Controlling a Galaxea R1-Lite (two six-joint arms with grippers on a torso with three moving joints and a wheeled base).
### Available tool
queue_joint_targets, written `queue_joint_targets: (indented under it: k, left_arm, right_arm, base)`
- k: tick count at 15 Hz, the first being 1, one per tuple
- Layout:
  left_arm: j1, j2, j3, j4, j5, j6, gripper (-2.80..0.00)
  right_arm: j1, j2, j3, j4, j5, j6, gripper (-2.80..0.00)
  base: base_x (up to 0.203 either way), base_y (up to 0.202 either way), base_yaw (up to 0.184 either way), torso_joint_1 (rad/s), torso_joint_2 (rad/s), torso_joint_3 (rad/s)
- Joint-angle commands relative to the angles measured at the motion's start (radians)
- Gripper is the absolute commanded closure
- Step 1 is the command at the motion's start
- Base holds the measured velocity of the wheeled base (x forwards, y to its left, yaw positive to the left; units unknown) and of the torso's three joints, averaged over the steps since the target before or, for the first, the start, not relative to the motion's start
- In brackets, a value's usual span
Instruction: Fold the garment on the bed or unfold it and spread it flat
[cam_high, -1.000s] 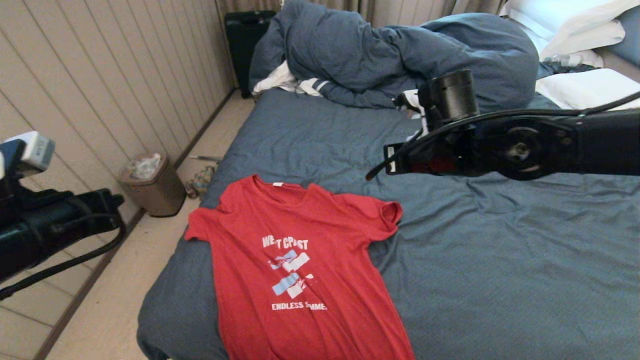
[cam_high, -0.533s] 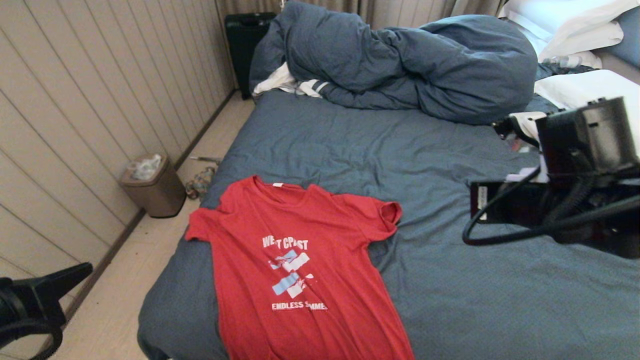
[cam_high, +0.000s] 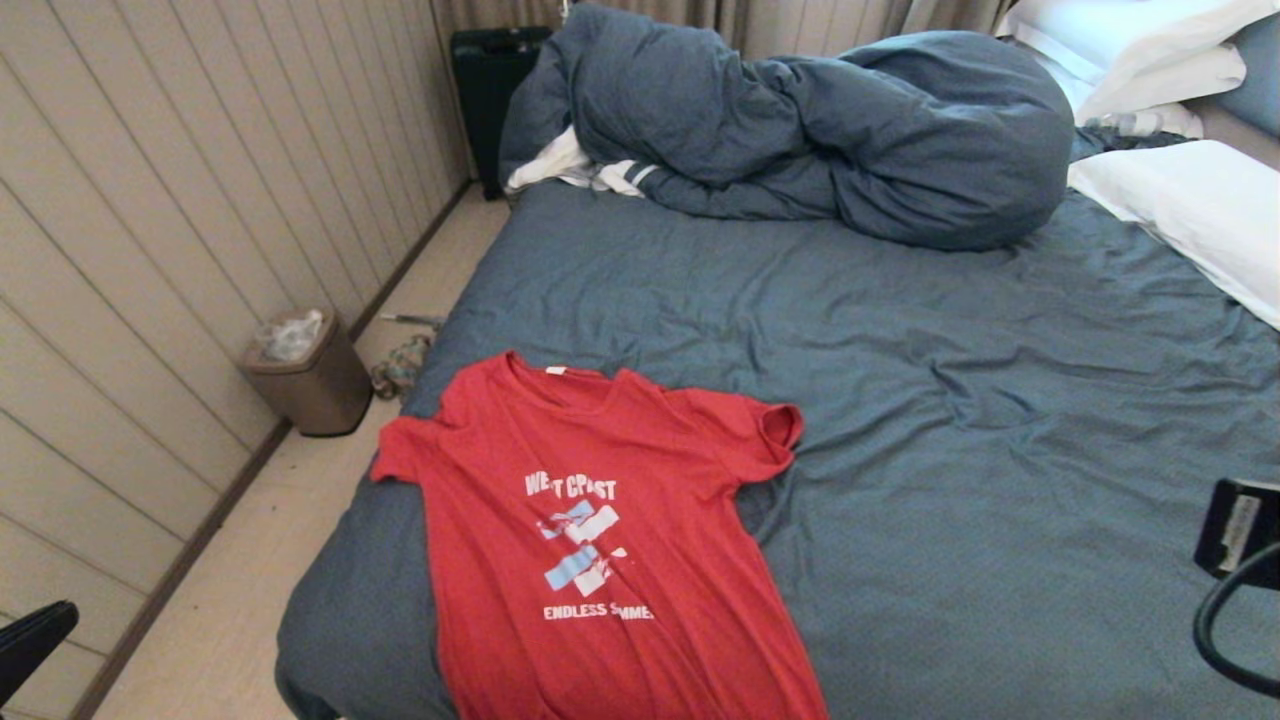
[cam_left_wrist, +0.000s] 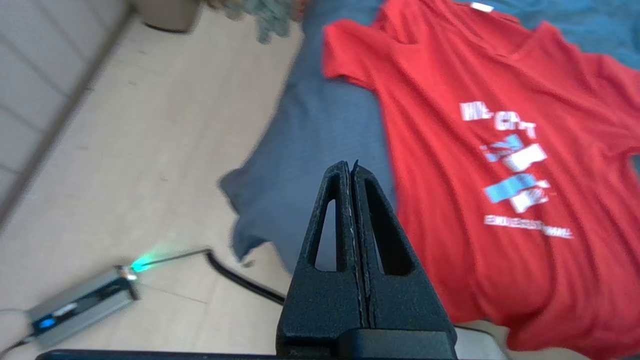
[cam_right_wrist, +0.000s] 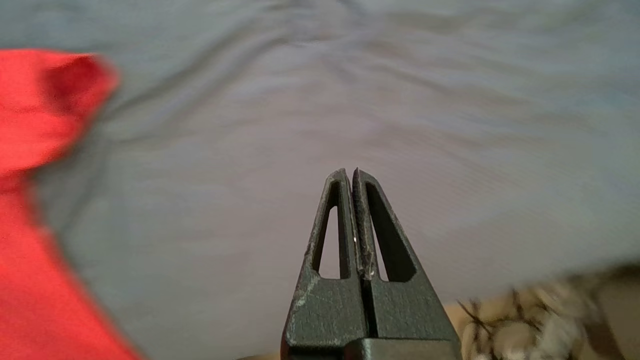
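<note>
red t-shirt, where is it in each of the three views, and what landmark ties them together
Head view: the red T-shirt lies flat, print up, low and left of centre, near the bed's left edge.
Left wrist view: it fills the right side, beyond the shut left gripper.
Right wrist view: only a sleeve and side strip at the left edge, apart from the shut right gripper.
Shared landmark: the wrinkled dark blue-grey sheet under the shirt.

Brown waste bin (cam_high: 305, 372) on floor by panelled wall (cam_high: 150, 250); black suitcase (cam_high: 487, 90) in corner; silver device (cam_left_wrist: 80, 305) with green light.
</note>
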Motion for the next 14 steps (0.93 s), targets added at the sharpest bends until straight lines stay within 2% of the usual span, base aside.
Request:
queue_joint_targets:
  k: [1,3,5,7,9,11,14]
  left_arm:
    - [0.001,-0.118,0.003,0.043,0.008,0.01,0.0]
    - [0.002,-0.218,0.017,0.131,0.018,0.021,0.0]
    - [0.002,-0.291,0.096,0.154,0.042,0.033,0.0]
    - [0.002,-0.341,0.155,0.147,0.061,0.039,0.0]
    - [0.007,-0.381,0.202,0.119,0.062,0.054,0.0]
    - [0.022,-0.417,0.221,0.097,0.058,0.109,0.0]
    - [0.04,-0.471,0.258,0.089,0.051,0.145,0.0]
  right_arm:
    - [-0.048,-0.119,0.066,0.0,-0.021,0.002,0.0]
    - [-0.133,-0.205,0.138,-0.003,-0.033,0.006,0.0]
    - [-0.197,-0.276,0.221,-0.021,-0.037,0.015,0.0]
    - [-0.26,-0.346,0.294,-0.046,-0.037,0.017,0.0]
    - [-0.277,-0.424,0.357,-0.056,-0.036,0.017,0.0]
    - [-0.287,-0.493,0.399,-0.069,-0.036,0.008,0.0]
    - [-0.388,-0.543,0.455,-0.072,-0.032,-0.015,0.0]
  base:
    - [0.0,0.0,0.0,0.0,0.0,0.0]
    - [0.0,0.0,0.0,0.0,0.0,0.0]
    - [0.0,0.0,0.0,0.0,0.0,0.0]
    - [0.0,0.0,0.0,0.0,0.0,0.0]
    - [0.0,0.0,0.0,0.0,0.0,0.0]
    - [0.0,0.0,0.0,0.0,0.0,0.0]
    - [0.0,0.0,0.0,0.0,0.0,0.0]
